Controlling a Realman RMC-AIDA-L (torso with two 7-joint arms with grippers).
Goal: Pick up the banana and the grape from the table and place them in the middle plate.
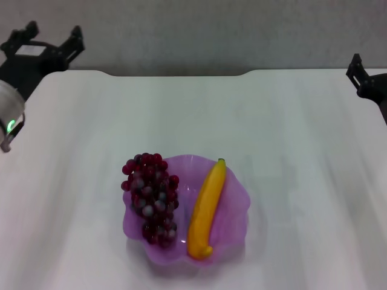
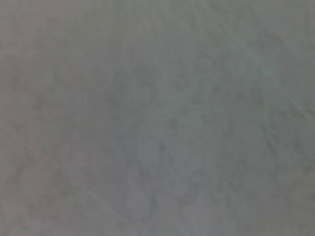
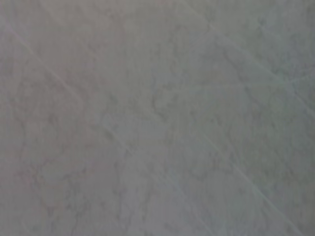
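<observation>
White table (image 1: 290, 121) fills the head view under a grey wall. At the upper left edge sits the left gripper (image 1: 51, 43), its black fingers spread apart and grasping nothing. Low in the middle, the purple plate (image 1: 236, 193) holds the grape bunch (image 1: 151, 196) on its left side and the banana (image 1: 205, 208) just beside it. At the upper right edge the right gripper (image 1: 363, 75) is cut off; it is open and holds nothing.

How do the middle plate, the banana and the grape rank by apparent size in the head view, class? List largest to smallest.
1. the middle plate, clearly largest.
2 and 3. the grape and the banana: the bunch looks wider, the banana slightly longer, so these two are too alike to rank.
</observation>
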